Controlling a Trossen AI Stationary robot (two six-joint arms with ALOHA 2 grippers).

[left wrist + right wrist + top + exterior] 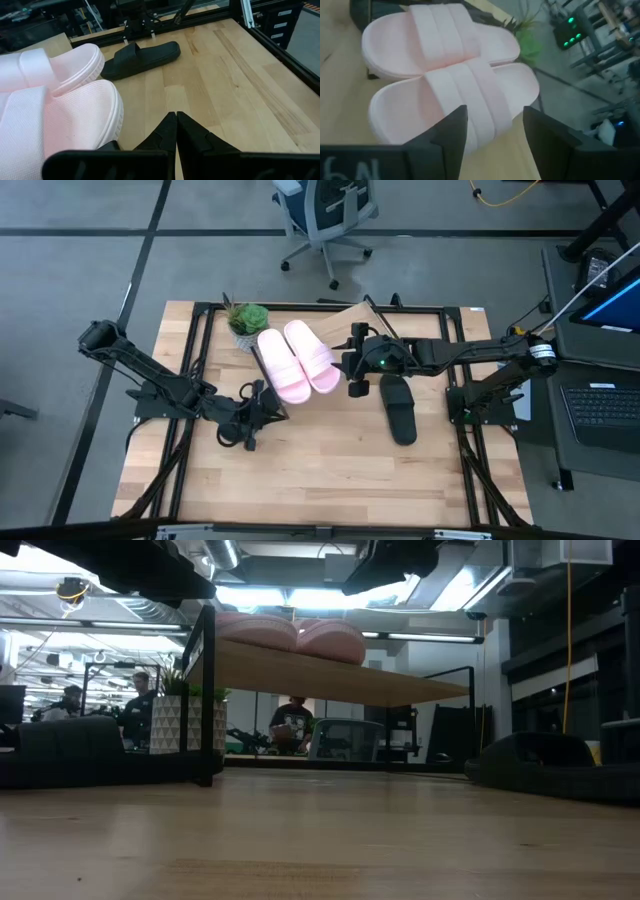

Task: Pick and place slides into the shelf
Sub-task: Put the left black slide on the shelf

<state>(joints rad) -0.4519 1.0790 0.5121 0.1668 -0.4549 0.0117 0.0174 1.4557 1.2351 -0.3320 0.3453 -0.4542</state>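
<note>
Two pink slides [298, 360] sit on the shelf [350, 315]; I see the right gripper [492, 135] part open above them, the left gripper [176, 131] closed empty.

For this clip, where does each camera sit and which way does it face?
High view: overhead, looking straight down on the table, shelf and both arms.
Low view: table-top height, level under the shelf into the room; both grippers show at the top edge.
Left wrist view: past the shut left claw toward the black slide.
Right wrist view: past the open right claw at the pink slides.
Shared: the pink slides appear in all four views.
</note>
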